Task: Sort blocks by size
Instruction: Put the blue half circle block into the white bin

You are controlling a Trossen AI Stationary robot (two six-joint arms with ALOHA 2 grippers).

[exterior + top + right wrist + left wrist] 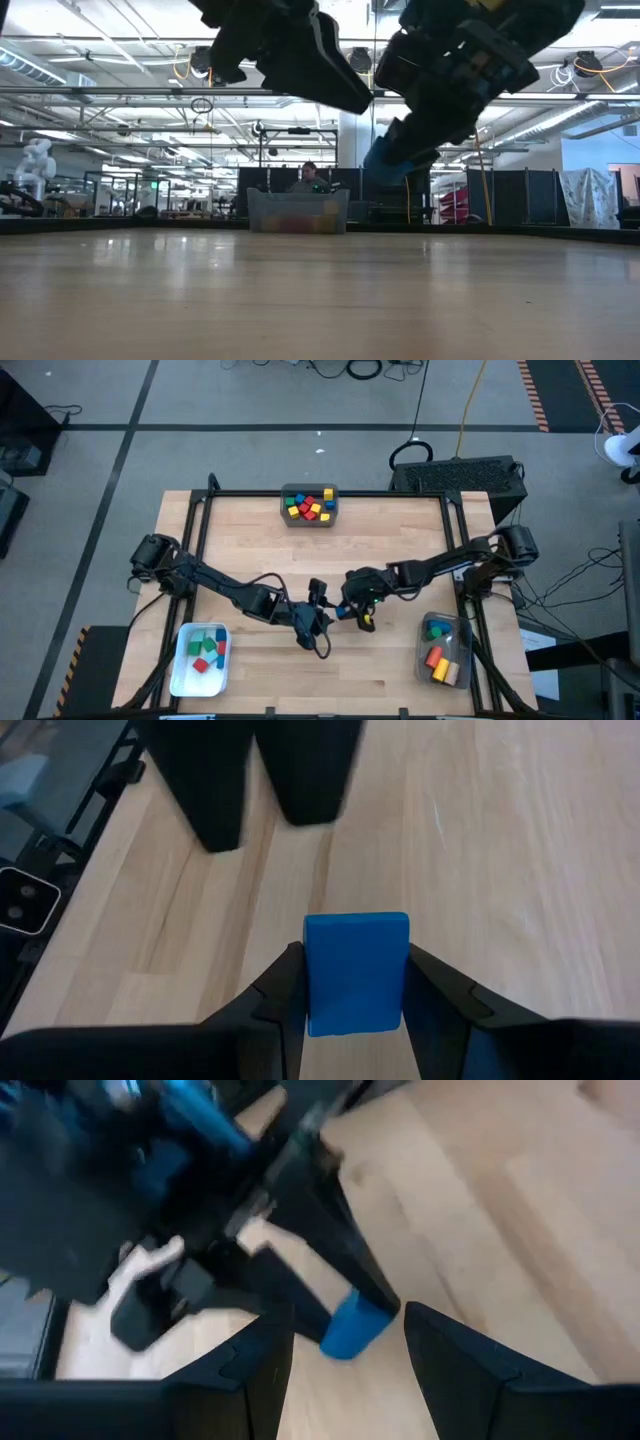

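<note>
Pale butcher-block counter (390,550), planked and matte, framed by black rails. At mid-counter, both dark arms meeting above the wood.

Right gripper (355,982): fingers narrowed and clamped on a blue block (356,972), a smooth, solid, square-edged piece held off the counter between the two dark pads. Same blue block (356,1326) seen from the left wrist, pinched at the tip of the opposing fingers; in the low view a blue patch (385,157) hanging under the right arm, clear of the wood.

Left gripper (345,1355): fingers spread fairly wide, holding nothing, set just beside the blue block with one finger to either side in its own view; touching or not, cannot tell.

Grey square bin (310,505) at the far edge, heaped with small red, yellow and blue cubes (309,505). White tray (200,660) near the left front corner, carrying green, red and cyan blocks (207,651). Clear bin (445,650) near the right front, holding longer orange, yellow and blue-green bars (438,655).
</note>
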